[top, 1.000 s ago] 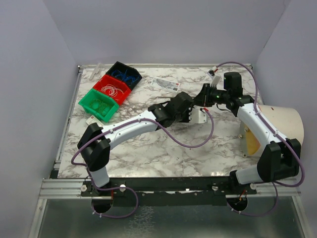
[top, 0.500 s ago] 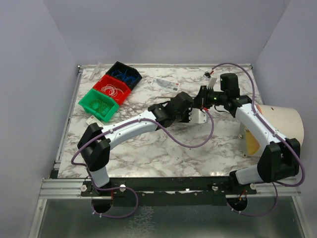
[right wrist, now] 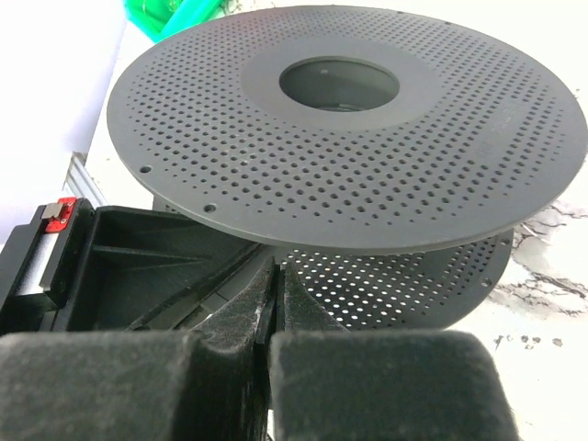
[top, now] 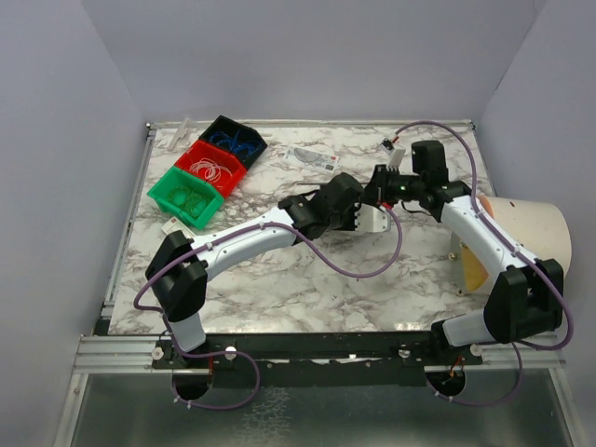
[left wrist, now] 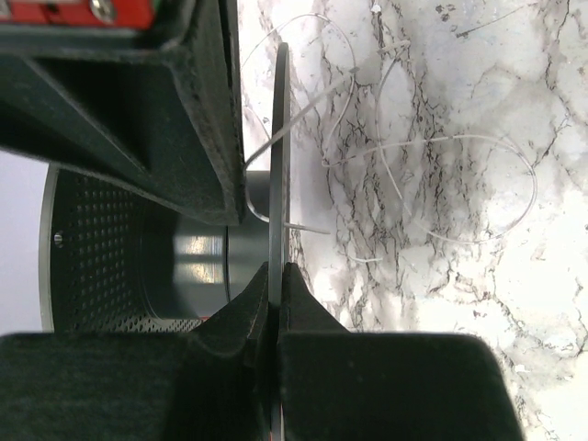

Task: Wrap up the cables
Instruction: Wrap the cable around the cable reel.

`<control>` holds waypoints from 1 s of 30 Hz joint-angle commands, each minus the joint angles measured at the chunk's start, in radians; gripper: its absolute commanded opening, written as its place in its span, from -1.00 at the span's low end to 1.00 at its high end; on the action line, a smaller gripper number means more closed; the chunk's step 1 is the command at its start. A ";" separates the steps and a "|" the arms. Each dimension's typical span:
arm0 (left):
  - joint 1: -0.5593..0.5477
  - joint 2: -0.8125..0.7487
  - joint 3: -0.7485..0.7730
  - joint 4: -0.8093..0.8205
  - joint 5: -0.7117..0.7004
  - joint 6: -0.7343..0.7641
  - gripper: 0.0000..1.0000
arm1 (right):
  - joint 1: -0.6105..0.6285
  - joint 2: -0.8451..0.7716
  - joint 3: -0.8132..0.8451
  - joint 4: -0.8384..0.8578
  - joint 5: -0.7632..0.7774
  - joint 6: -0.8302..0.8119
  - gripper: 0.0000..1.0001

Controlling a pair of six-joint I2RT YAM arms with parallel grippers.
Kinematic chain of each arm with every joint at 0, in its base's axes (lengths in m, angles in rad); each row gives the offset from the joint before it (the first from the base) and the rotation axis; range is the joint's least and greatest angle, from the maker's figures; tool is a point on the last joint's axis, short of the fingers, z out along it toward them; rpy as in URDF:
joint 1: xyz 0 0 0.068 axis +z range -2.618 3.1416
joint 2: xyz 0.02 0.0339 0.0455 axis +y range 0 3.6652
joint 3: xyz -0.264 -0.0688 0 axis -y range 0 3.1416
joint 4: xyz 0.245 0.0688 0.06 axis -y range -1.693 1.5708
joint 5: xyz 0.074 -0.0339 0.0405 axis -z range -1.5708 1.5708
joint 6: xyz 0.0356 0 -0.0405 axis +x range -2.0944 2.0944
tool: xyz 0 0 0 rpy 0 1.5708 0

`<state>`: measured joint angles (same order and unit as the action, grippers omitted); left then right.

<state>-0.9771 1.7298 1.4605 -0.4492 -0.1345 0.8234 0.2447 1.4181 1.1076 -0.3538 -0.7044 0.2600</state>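
The spool (right wrist: 367, 138) is dark grey, with two perforated flanges and a centre hole. It fills the right wrist view. My left gripper (left wrist: 274, 271) is shut on the thin edge of one flange (left wrist: 279, 165). A thin pale cable (left wrist: 459, 188) lies in loose loops on the marble beside that flange and runs in toward the hub. My right gripper (right wrist: 276, 276) is shut, its tips in the gap between the two flanges, and I see no strand between them. In the top view both grippers meet at mid-table, left gripper (top: 361, 216) and right gripper (top: 378, 186), and they hide the spool.
Black bin (top: 233, 138), red bin (top: 211, 166) and green bin (top: 184, 196) stand in a row at the back left. A flat packet (top: 312, 156) lies behind the grippers. A beige cone-shaped object (top: 526, 233) sits at the right edge.
My right gripper has closed and its wrist has shifted slightly left toward the spool. The left arm has held still, gripping the flange.
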 commanded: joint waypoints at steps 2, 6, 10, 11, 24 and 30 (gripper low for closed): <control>-0.005 -0.007 0.043 0.043 0.006 0.005 -1.00 | 0.035 0.002 -0.012 -0.004 -0.025 -0.015 -0.99; -0.005 -0.007 0.043 0.043 0.006 0.005 -1.00 | 0.040 0.011 -0.009 -0.004 -0.035 -0.019 -0.99; -0.005 -0.005 0.043 0.043 0.007 0.003 -1.00 | 0.041 0.016 -0.003 -0.006 -0.044 -0.022 -0.99; -0.005 -0.006 0.043 0.043 0.007 0.003 -1.00 | 0.041 0.017 0.002 -0.011 -0.041 -0.029 -0.96; -0.005 -0.017 0.036 0.039 0.015 0.006 -1.00 | 0.041 -0.047 0.067 -0.070 0.030 -0.183 -0.09; 0.004 -0.028 0.052 0.004 0.067 0.009 -1.00 | 0.040 -0.058 0.066 -0.111 0.040 -0.277 -0.06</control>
<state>-0.9771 1.7302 1.4605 -0.4583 -0.1165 0.8234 0.2806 1.3903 1.1561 -0.4141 -0.6910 0.0746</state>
